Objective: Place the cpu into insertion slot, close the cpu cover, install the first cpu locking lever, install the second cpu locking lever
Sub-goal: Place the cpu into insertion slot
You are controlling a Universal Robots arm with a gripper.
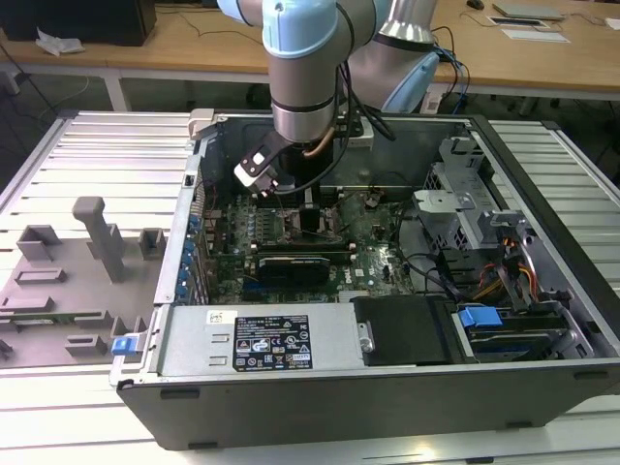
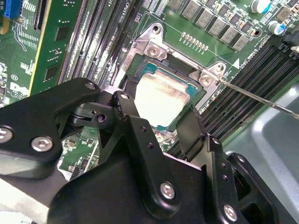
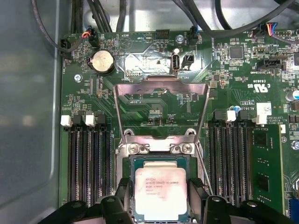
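Note:
The cpu [image 3: 161,193] [image 2: 163,95], a silvery square chip on a green carrier, lies flat in the insertion slot [image 3: 160,160] [image 2: 159,63]. My gripper [image 3: 161,198] [image 2: 158,116] straddles it. One black finger [image 3: 125,196] sits against one edge of the chip and the other finger [image 3: 197,196] against the opposite edge. The cpu cover [image 3: 161,84] is swung open, lying back over the board beyond the socket. A thin wire locking lever [image 2: 252,95] [image 3: 202,168] stands released beside the socket. In the exterior view the gripper [image 1: 291,205] reaches down into the computer case [image 1: 320,387].
Long black memory slots [image 3: 88,158] [image 3: 229,158] flank the socket on both sides. A black card [image 1: 295,263] stands on the board near the socket. Cables [image 3: 140,18] hang past the board's far edge, and a grey fixture plate [image 1: 77,271] lies at the exterior view's left.

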